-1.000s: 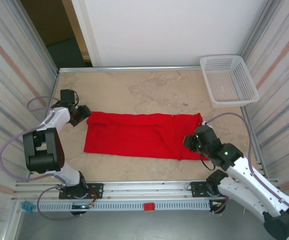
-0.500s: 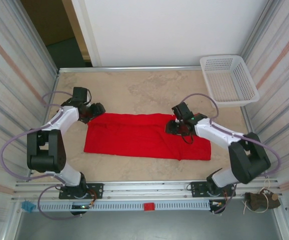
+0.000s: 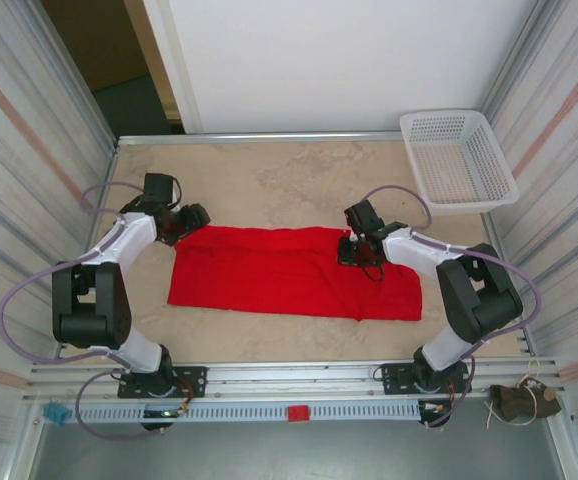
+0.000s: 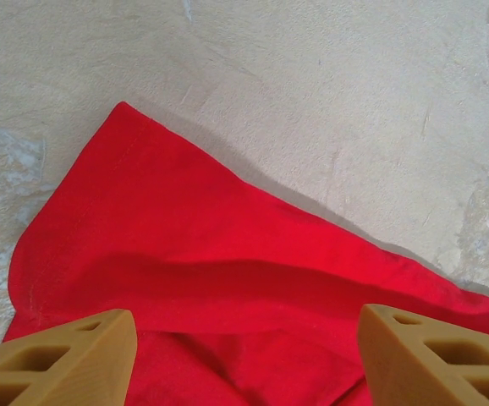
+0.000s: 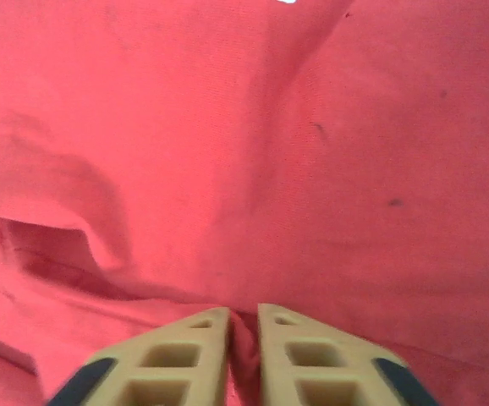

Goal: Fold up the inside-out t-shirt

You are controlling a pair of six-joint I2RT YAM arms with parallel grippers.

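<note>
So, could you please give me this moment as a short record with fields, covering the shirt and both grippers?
red t-shirt: lies flat on the table, folded into a long band
left gripper: open, fingers above the cloth near its far left corner
right gripper: shut, pinching a ridge of cloth near the far edge, right of middle
basket: white, far right corner, apart from the shirt

Open table [image 3: 269, 185] beyond the t-shirt [image 3: 269, 272]; basket [image 3: 459, 160] blocks far-right corner.
</note>
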